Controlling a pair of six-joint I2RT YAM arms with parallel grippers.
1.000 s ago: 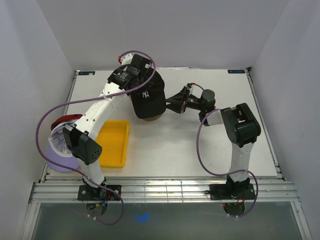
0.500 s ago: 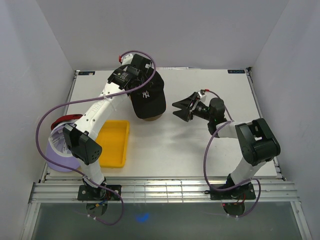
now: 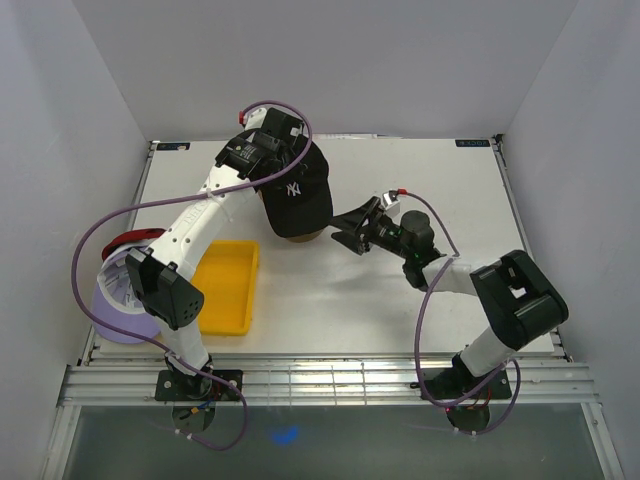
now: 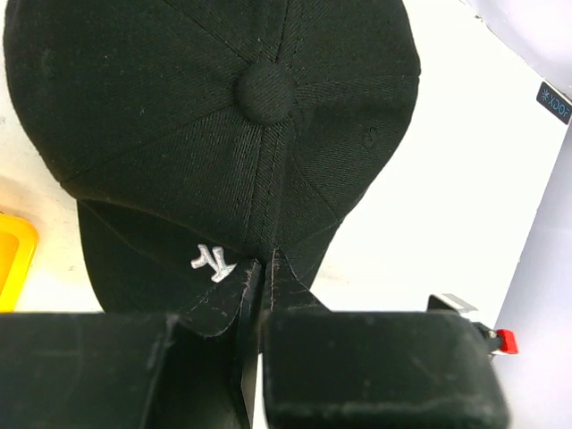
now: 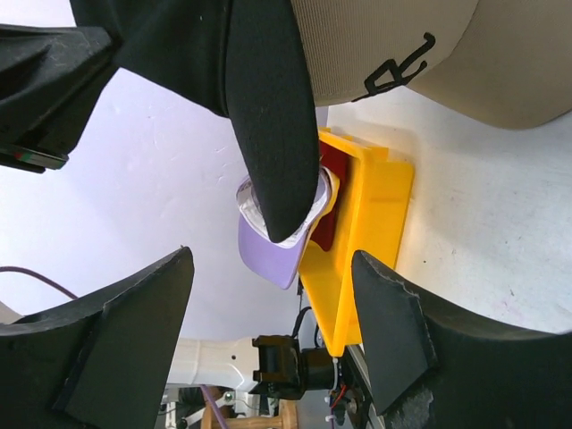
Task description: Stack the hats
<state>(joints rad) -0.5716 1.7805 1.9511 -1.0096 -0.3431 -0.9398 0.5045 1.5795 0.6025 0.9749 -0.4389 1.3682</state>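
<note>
Black cap (image 4: 223,107): matt woven twill, raised stitched seams, white logo embroidered; tan cap (image 5: 402,40): finer matt cloth, black stitching; tray (image 5: 366,232): smooth glossy yellow plastic; counter (image 3: 330,300): smooth, matt white, faintly speckled; left jaws: matt black, scuffed, probably plastic.

**Inspector:** Overhead?
**Technician:** Fixed, high behind the arm bases (image 3: 190,385), facing 12 o'clock across the table (image 3: 450,180).
**Inspector:** Wrists?
**Technician:** Left: close above the black cap (image 4: 179,134). Right: low, rolled sideways, facing 9 o'clock; shares that cap and the yellow tray (image 5: 357,241) with overhead.

Bright even overhead light, soft faint shadows, sharp views, blurred near wrist-camera edges
</note>
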